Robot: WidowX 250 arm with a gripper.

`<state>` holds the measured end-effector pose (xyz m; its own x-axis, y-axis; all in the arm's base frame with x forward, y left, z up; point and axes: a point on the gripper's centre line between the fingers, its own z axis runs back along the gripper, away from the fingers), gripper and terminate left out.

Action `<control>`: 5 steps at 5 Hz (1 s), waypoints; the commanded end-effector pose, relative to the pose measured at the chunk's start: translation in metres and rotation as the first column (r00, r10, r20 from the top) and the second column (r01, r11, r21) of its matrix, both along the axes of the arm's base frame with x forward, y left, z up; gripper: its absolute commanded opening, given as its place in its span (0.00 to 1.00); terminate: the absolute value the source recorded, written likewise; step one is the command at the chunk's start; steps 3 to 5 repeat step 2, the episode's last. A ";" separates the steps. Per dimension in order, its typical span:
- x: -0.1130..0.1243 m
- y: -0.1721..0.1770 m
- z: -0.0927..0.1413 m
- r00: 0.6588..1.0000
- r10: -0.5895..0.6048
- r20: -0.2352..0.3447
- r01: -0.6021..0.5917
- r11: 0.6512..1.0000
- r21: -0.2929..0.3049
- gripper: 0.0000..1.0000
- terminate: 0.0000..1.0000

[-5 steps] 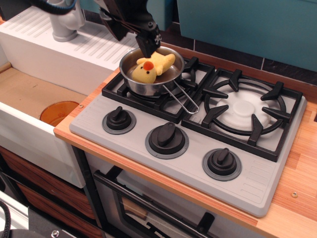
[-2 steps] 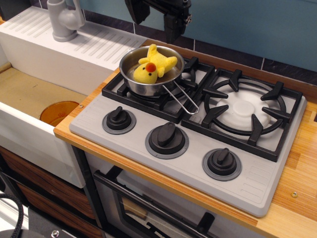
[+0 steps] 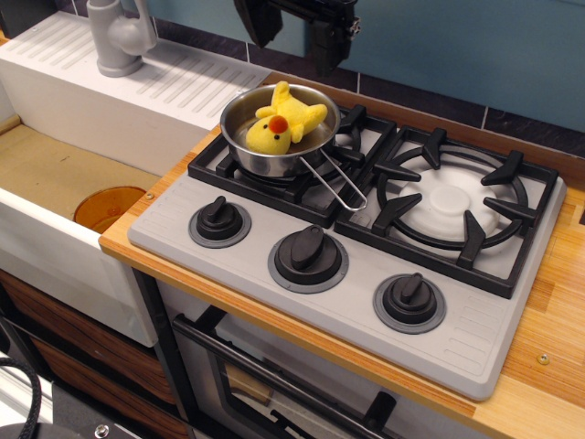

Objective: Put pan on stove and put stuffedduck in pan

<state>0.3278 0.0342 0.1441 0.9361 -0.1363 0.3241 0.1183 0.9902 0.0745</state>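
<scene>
The shiny steel pan (image 3: 239, 117) stands on the left burner of the grey stove (image 3: 457, 315), its wire handle (image 3: 340, 186) pointing to the front right. The yellow stuffedduck (image 3: 283, 123) lies inside the pan, orange beak up, one wing over the far rim. My gripper (image 3: 291, 38) hangs at the top edge of the view, above and behind the pan. It is open, empty and clear of the duck.
A white sink (image 3: 55, 183) with an orange see-through bowl (image 3: 108, 207) lies left of the stove, with a grey faucet (image 3: 119, 37) behind it. The right burner (image 3: 452, 199) holds nothing. Three black knobs (image 3: 309, 255) line the front. Wooden counter (image 3: 548, 366) surrounds the stove.
My gripper let go of the duck in the pan, rose and drew back to the right. The duck settled in the pan. Since 0.4 s ago almost nothing moved.
</scene>
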 end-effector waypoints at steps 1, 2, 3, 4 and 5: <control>0.012 0.000 0.005 0.999 0.016 0.034 -0.015 1.000 -0.006 1.00 0.00; 0.011 0.000 0.002 1.000 0.009 0.022 -0.008 0.999 -0.041 1.00 1.00; 0.011 0.000 0.002 1.000 0.009 0.022 -0.008 0.999 -0.041 1.00 1.00; 0.011 0.000 0.002 1.000 0.009 0.022 -0.008 0.999 -0.041 1.00 1.00; 0.011 0.000 0.002 1.000 0.009 0.022 -0.008 0.999 -0.041 1.00 1.00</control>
